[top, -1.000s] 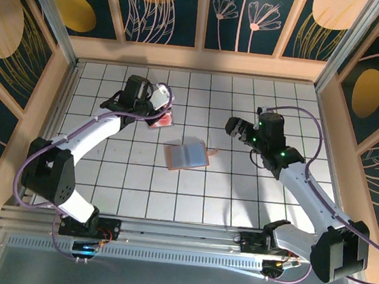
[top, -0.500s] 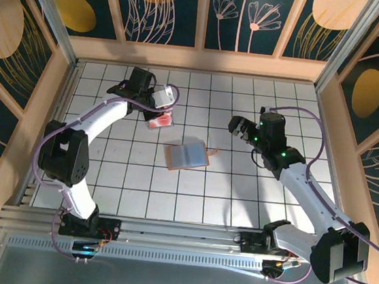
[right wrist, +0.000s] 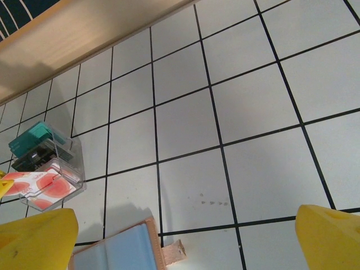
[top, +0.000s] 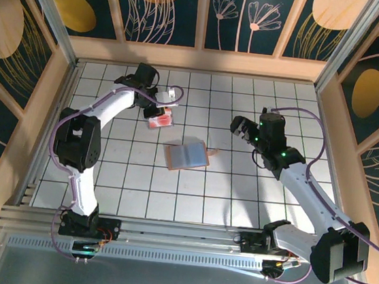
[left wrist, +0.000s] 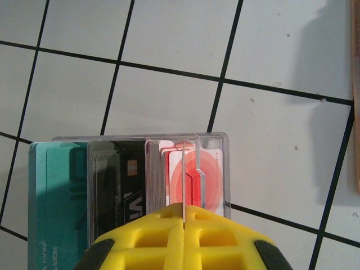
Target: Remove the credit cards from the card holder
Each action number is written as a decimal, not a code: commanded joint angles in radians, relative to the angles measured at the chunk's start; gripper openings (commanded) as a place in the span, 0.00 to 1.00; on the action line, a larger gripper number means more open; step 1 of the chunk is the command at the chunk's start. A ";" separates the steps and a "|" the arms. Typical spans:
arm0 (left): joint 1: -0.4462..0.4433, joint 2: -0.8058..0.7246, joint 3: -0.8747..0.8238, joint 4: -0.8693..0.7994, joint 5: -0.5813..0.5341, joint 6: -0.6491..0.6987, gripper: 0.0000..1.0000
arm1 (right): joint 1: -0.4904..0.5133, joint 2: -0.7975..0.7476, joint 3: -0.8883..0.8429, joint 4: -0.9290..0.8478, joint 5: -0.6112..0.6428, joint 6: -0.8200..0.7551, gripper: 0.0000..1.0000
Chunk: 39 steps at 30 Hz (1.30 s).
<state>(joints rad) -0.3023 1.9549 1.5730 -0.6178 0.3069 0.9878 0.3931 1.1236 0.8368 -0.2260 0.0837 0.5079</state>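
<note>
The card holder [top: 186, 155] lies open mid-table, tan outside with blue pockets, its snap tab [right wrist: 173, 253] pointing right; it shows again as the card holder [right wrist: 121, 253] below my right gripper. Teal credit cards [left wrist: 56, 191], dark ones [left wrist: 115, 185] and red-and-white ones [left wrist: 191, 180] lie in a clear box [left wrist: 226, 169]. My left gripper [left wrist: 184, 209] is shut on a thin card seen edge-on, right over the box's red-and-white stack. In the top view the left gripper [top: 159, 110] hangs at the box [top: 162, 120]. My right gripper [right wrist: 184, 216] is open and holds nothing, right of the holder.
The clear box [right wrist: 70, 160] stands at the back left of the tiled table, near the wooden back wall [right wrist: 84, 39]. Wooden side walls [top: 55, 92] fence the table. The right gripper [top: 242, 129] hovers over bare tiles at mid-right.
The left arm's elbow has swung back and rightward toward the far wall while its gripper stayed over the box. The right arm has hardly moved.
</note>
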 commanded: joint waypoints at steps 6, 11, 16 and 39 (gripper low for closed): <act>0.009 0.054 0.055 -0.074 0.023 0.051 0.00 | -0.007 0.028 0.043 -0.013 0.030 0.020 0.99; 0.009 0.077 0.072 -0.074 0.008 0.047 0.00 | -0.008 0.021 0.039 -0.017 0.027 0.023 0.99; 0.009 0.103 0.091 -0.079 -0.003 0.038 0.00 | -0.008 0.003 0.024 -0.017 0.025 0.029 0.99; 0.008 0.142 0.143 -0.094 -0.032 -0.001 0.16 | -0.007 -0.003 0.019 -0.009 -0.009 0.034 0.99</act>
<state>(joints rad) -0.3008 2.0846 1.6821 -0.6827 0.2756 0.9939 0.3931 1.1473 0.8463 -0.2367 0.0780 0.5308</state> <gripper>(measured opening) 0.159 0.992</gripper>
